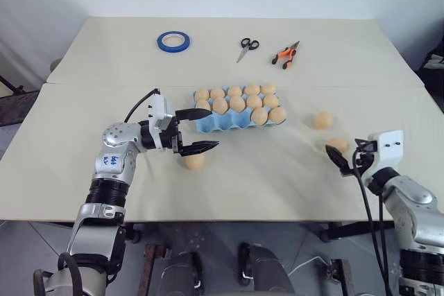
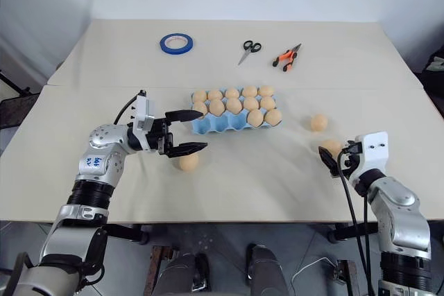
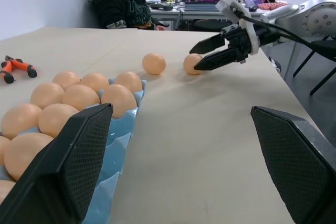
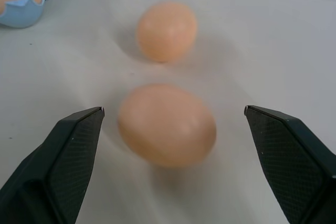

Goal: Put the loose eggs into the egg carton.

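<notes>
The light blue egg carton [image 1: 208, 127] lies mid-table with several tan eggs in its far rows. One loose egg [image 1: 194, 161] rests just in front of the carton's left end. My left gripper [image 1: 211, 128] hangs open above that egg, pointing right toward the carton, with nothing between its fingers. Two more loose eggs lie to the right, one farther [image 1: 322, 120] and one nearer [image 1: 338, 145]. My right gripper [image 4: 174, 108] is open, and the nearer egg [image 4: 167, 124] sits on the table between its fingers [image 4: 63, 156], untouched as far as I can see.
At the table's far side lie a blue tape roll [image 1: 173, 41], scissors [image 1: 247, 48] and orange pliers [image 1: 285, 55]. A person [image 3: 123, 3] sits at a desk beyond the table's right end.
</notes>
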Motion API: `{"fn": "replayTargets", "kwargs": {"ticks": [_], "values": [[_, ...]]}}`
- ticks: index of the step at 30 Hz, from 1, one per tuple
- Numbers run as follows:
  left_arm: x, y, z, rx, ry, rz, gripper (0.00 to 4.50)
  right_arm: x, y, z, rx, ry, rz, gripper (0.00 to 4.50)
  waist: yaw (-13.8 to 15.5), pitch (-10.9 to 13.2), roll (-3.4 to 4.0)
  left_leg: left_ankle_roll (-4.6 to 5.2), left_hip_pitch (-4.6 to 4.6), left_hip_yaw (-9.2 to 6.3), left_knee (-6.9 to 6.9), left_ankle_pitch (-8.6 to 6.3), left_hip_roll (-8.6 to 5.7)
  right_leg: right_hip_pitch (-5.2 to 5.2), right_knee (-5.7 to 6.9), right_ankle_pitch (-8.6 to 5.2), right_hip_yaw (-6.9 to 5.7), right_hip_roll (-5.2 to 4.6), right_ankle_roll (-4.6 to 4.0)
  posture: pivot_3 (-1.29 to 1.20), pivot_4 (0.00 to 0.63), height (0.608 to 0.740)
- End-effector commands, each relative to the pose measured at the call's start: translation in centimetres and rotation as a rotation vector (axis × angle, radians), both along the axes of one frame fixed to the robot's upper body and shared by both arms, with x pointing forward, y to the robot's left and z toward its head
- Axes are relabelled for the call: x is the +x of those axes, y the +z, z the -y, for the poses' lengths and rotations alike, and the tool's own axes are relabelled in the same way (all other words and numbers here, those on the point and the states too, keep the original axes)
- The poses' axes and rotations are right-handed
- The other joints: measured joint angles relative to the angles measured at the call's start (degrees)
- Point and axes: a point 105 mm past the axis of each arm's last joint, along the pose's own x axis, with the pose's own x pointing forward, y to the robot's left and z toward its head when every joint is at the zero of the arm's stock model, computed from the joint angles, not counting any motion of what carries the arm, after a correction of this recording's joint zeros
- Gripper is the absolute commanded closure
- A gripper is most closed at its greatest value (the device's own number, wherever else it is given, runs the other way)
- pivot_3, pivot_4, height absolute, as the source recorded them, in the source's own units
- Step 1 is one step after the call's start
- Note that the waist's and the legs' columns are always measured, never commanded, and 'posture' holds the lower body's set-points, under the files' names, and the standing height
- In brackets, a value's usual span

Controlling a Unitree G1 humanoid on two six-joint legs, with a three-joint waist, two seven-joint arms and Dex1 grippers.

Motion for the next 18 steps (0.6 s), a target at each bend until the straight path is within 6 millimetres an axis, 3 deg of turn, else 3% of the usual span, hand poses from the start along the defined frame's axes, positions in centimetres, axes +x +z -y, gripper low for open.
{"fn": "replayTargets", "kwargs": {"ticks": [1,2,5,11,16,18], "values": [[-0.1,1.0,-0.2,-0.005,0.006,0.047,0.00,0.6,0.4,0.0,-0.013,-0.015,0.026,0.01,-0.04,0.00,0.00,0.00,0.00,0.00,0.00,0.00,0.00,0.00,0.00,0.00,0.01,0.00,0.00,0.00,0.150,0.740],[-0.1,1.0,-0.2,-0.005,0.007,0.048,0.00,0.7,0.3,0.0,-0.015,-0.021,0.019,0.01,0.00,0.00,0.00,0.00,0.00,0.00,0.00,0.00,0.00,0.00,0.01,0.00,0.01,0.00,0.00,0.00,0.150,0.740],[-0.1,1.1,-0.3,-0.006,0.013,0.049,0.00,0.9,0.3,0.1,-0.013,-0.031,0.029,0.58,0.01,0.00,0.00,-0.01,0.00,0.00,-0.01,0.01,0.00,0.00,0.01,0.00,0.00,0.00,0.00,0.00,0.150,0.740],[-0.1,1.1,-0.4,-0.009,0.018,0.051,0.00,1.0,0.6,0.0,-0.014,-0.032,0.042,2.36,-0.02,0.00,0.00,-0.01,0.00,0.00,0.00,0.01,0.00,0.00,0.02,0.01,0.00,0.00,0.01,0.00,0.150,0.740],[-0.1,1.1,-0.4,-0.011,0.023,0.050,0.00,0.8,2.7,-0.5,-0.031,-0.018,0.102,2.62,-0.04,0.00,0.00,-0.02,0.01,0.01,0.00,0.01,0.00,0.00,0.03,0.01,0.02,0.00,0.01,0.00,0.150,0.740],[-0.1,1.1,-0.5,-0.011,0.027,0.049,0.00,1.0,4.2,-1.5,-0.040,0.010,0.136,2.62,-0.08,0.00,0.00,-0.02,0.01,0.01,-0.01,0.01,0.01,0.00,0.03,0.01,0.02,0.00,0.01,0.00,0.150,0.740]]}}
